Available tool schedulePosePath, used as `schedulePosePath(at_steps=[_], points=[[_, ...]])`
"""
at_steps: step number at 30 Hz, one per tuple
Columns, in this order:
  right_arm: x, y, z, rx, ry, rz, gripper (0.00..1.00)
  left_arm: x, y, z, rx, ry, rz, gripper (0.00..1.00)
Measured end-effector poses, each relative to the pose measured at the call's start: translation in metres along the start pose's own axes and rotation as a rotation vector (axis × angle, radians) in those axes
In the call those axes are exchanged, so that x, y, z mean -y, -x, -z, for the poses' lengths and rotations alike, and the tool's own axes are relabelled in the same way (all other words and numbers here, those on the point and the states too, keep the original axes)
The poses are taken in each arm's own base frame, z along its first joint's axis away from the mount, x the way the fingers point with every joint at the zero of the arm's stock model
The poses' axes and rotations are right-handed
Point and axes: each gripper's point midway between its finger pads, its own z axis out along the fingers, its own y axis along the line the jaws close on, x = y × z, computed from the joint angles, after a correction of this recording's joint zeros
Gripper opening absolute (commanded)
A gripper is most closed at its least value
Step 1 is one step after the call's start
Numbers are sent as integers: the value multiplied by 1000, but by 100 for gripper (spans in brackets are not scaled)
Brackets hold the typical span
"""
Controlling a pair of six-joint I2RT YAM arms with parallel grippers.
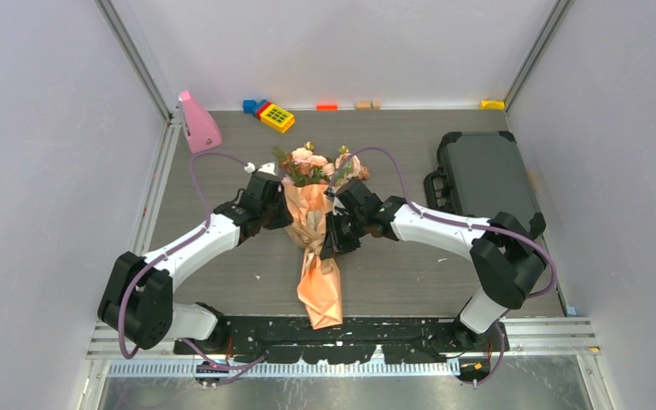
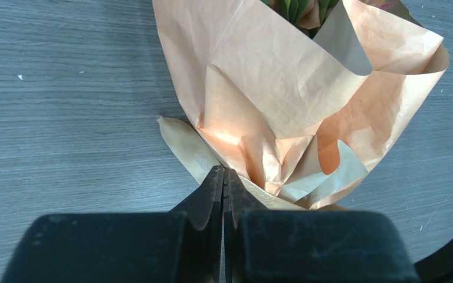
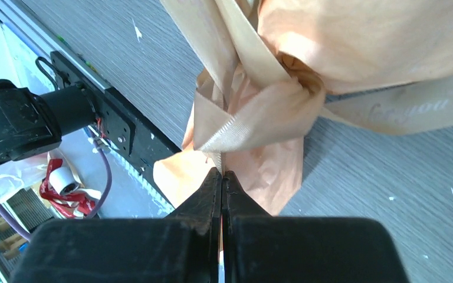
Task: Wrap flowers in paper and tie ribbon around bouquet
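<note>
The bouquet lies mid-tabletop, the flowers at the far end and the paper cone tapering toward the near edge. The ribbon is knotted around the cone's waist. The left end effector is closed and appears to pinch one ribbon tail; the right end effector is closed on a fold of ribbon just below the knot. The satin is probably slick and limp, so it is best held flat and close to the knot. The crinkled paper looks light and easily crushed, and the thin stems inside would give it little support.
</note>
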Motion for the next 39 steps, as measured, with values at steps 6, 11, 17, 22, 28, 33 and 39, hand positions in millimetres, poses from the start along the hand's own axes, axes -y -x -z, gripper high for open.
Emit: schedulePosePath(at_steps=[6, 11, 17, 22, 28, 33, 39], points=[[17, -10, 11, -62, -78, -25, 1, -9, 4, -2, 19, 28, 9, 0], [36, -16, 15, -88, -131, -63, 1, -24, 6, -6, 26, 77, 26, 0], [53, -29, 21, -104, -161, -98, 1, -52, 15, -11, 45, 168, 66, 0], [61, -36, 29, -96, -168, -113, 1, -71, 18, -13, 56, 234, 88, 0], [75, -45, 36, -83, -176, -138, 1, -92, 10, -23, 14, 294, 121, 0], [79, -48, 38, -76, -167, -127, 1, -104, 1, -33, -41, 309, 173, 0], [77, -46, 42, -56, -148, -93, 1, -110, -4, -42, -87, 313, 206, 0]])
